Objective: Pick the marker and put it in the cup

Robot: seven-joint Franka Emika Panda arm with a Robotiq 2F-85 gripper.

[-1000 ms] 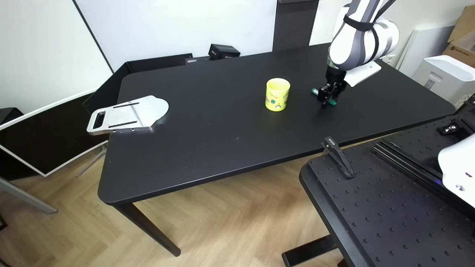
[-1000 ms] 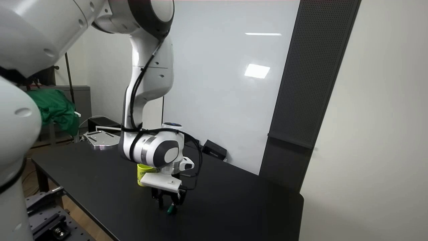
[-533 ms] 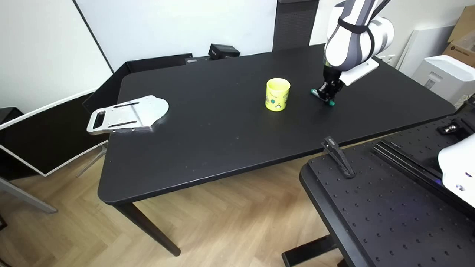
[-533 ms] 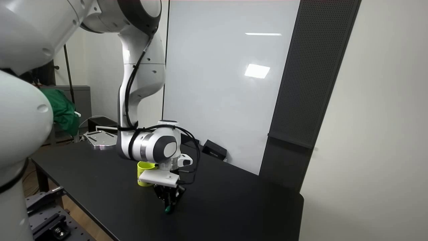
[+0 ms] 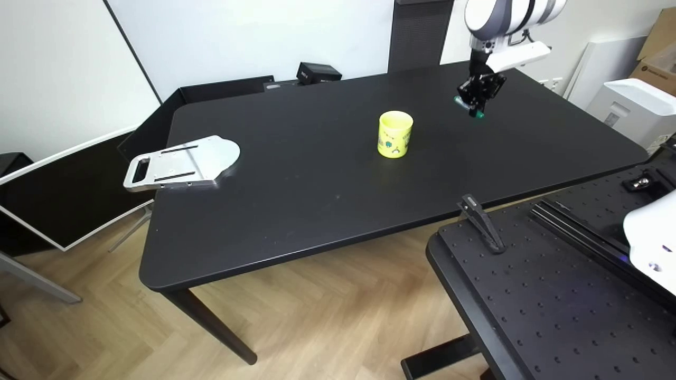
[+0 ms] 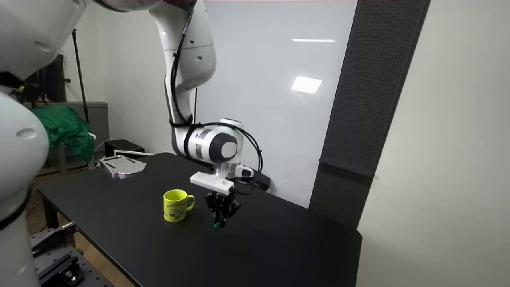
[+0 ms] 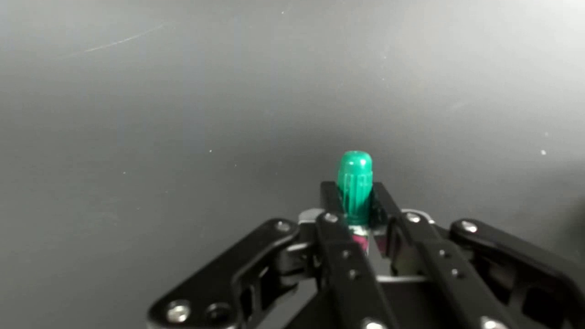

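The marker, with a green cap (image 7: 355, 183), lies between the black fingers (image 7: 331, 196) in the wrist view, its cap poking out past them. My gripper (image 7: 356, 201) is shut on it, and most of its body is hidden behind the jaws. In both exterior views the gripper (image 5: 471, 104) holds the marker (image 6: 217, 225) roughly level above the black table. The bright yellow cup (image 5: 394, 138) stands upright on the table, a short way to one side of the gripper. In an exterior view the handle of the cup (image 6: 174, 208) faces the gripper.
A silver metal plate (image 5: 185, 161) lies at the far end of the black table (image 5: 296, 211). A black box (image 5: 318, 73) sits beyond the table's back edge, before a whiteboard (image 6: 271, 99). A clamp (image 5: 481, 224) is fixed to the neighbouring perforated bench (image 5: 528, 295).
My gripper has closed on the marker and risen from the tabletop, carrying the marker up with it. The cup has stayed where it was and now shows fully in both exterior views.
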